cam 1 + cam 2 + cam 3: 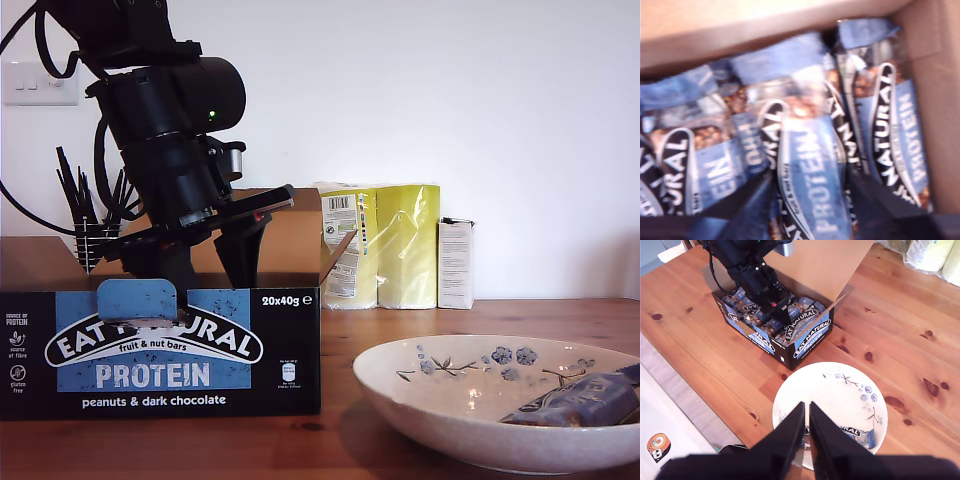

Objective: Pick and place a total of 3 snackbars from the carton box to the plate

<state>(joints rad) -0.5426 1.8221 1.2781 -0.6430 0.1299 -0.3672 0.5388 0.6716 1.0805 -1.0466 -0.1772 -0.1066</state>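
The wide cream speckled ceramic plate holds seemingly one navy-wrapped snackbar; many remain. My first gripper straddles another, spread, inside the brown cardboard carton box; my second gripper hovers, pressed together.

The carton box stands on the wooden table at the exterior view's left, with the plate just beside it at that view's right. Snackbars lie packed side by side inside the box. My first gripper reaches down into the box among them. One snackbar lies in the plate, and my second gripper hangs above the plate's near rim. Behind the box, a holder of sticks stands at the exterior view's left. Behind the plate stand two wrapped rolls and, to their right, a small box, all against the wall.
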